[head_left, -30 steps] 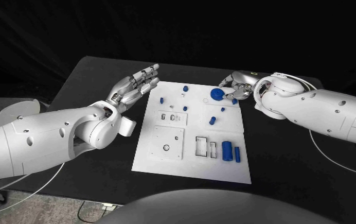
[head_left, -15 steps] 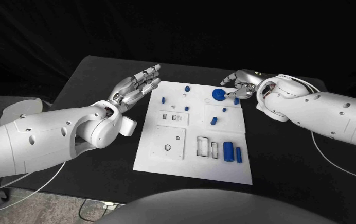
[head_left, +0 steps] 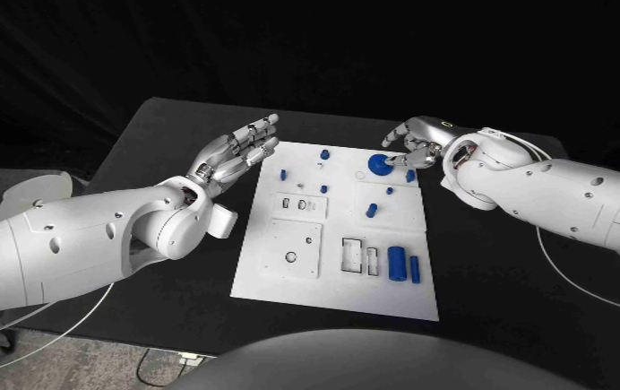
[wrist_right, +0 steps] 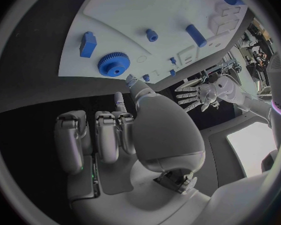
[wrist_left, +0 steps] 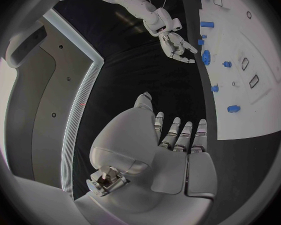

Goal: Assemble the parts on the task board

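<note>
Right hand, fingers curled and seemingly empty, sits by the blue toothed plastic gear: grip its rim squarely; left hand idles fingers spread.

Black table against black backdrop; grey speckled floor below table's near corner.

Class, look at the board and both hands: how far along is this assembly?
Early stage. Possibly done: small blue pegs appear to stand on the task board, though seating is unclear. In hand: nothing; the right hand hovers by the blue gear at the far edge, and the left hand is spread beside the board. Left: the cylinder and bar lie loose by unfilled slots.
</note>
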